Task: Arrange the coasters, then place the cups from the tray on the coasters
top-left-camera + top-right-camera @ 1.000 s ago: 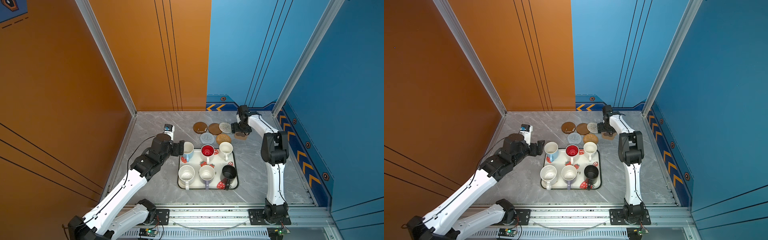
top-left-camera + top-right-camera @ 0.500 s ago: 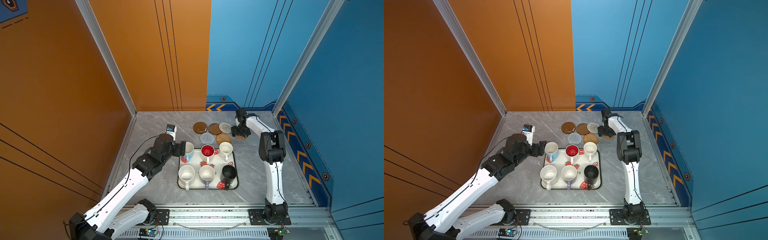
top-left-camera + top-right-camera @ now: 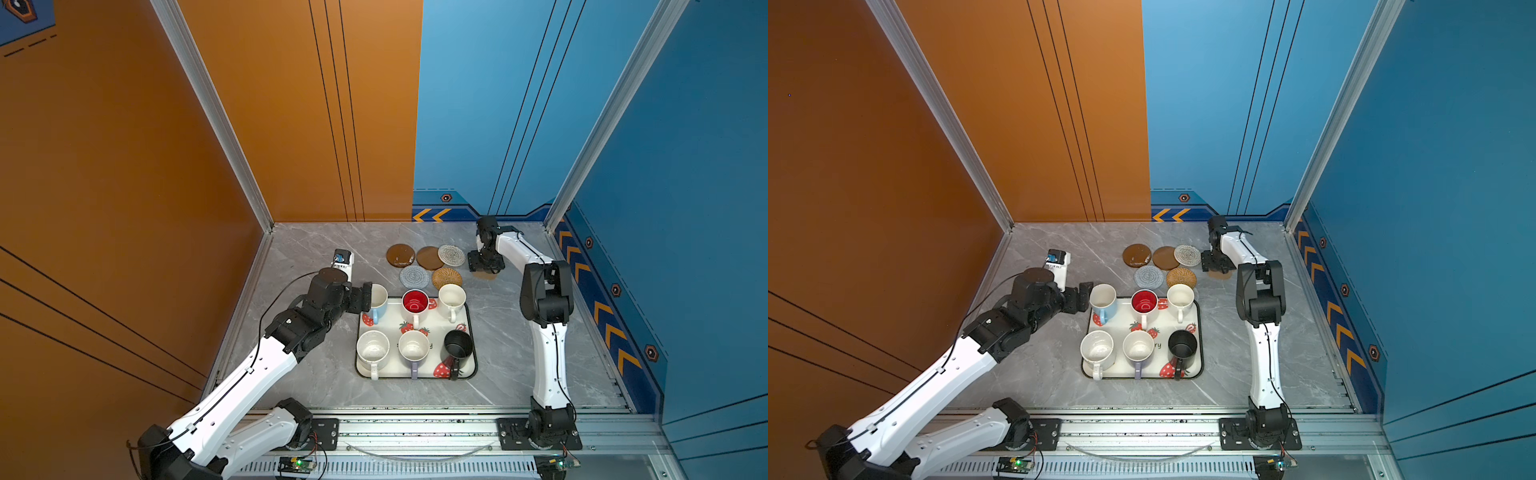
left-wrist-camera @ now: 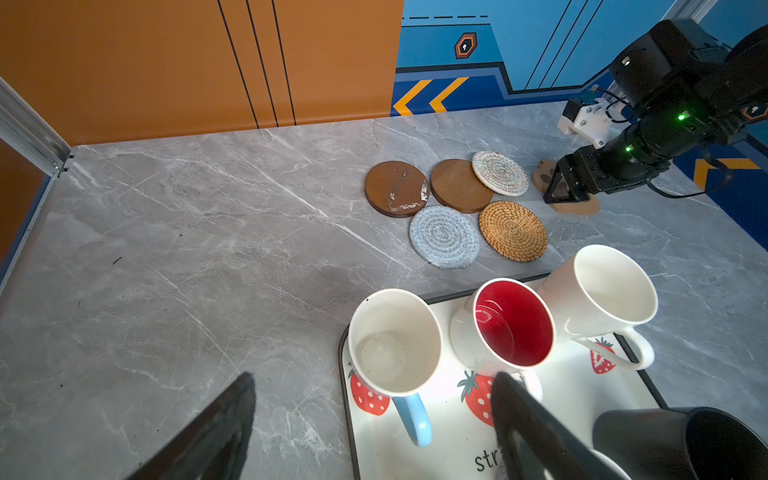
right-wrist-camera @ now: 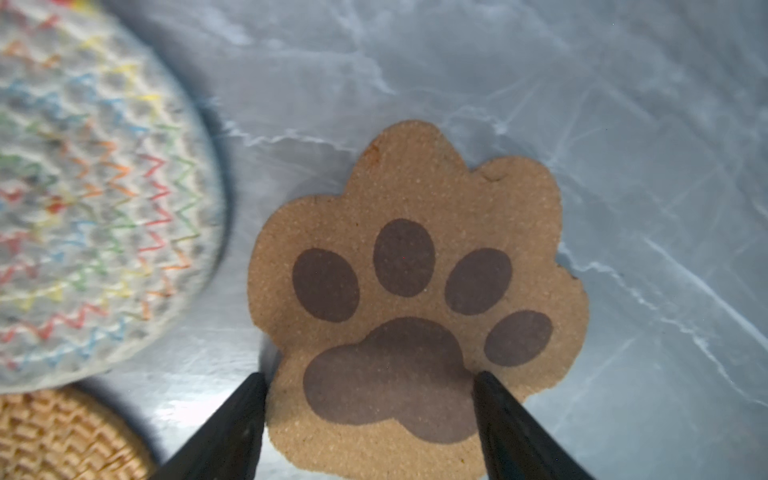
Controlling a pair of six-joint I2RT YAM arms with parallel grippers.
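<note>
Six coasters lie behind the tray (image 3: pixel 395 374): two brown discs (image 3: pixel 401 254) (image 3: pixel 430 257), two woven rounds (image 3: pixel 451 254) (image 3: pixel 414 276), a rattan round (image 3: pixel 446 278) and the paw-print piece (image 5: pixel 415 291). My right gripper (image 5: pixel 370 382) hangs open low over the paw-print coaster (image 3: pixel 484 275), one finger at its edge, the other above its surface. On the tray stand six cups: light blue (image 3: pixel 379 301), red-inside (image 3: pixel 415 301), cream (image 3: pixel 452 297), speckled (image 3: pixel 372 347), lavender (image 3: pixel 413 345), black (image 3: pixel 458 344). Open and empty, my left gripper (image 3: pixel 368 297) is beside the light blue cup (image 4: pixel 395 345).
The coasters crowd together, the colourful woven round (image 4: pixel 498 172) overlapping a brown disc (image 4: pixel 459 185). The orange wall stands to the left and the blue wall behind and to the right. Bare marble floor (image 4: pixel 187 249) stretches left of the coasters.
The right gripper has come down over the paw-print coaster and its jaws have narrowed. The left gripper is still beside the light blue cup.
</note>
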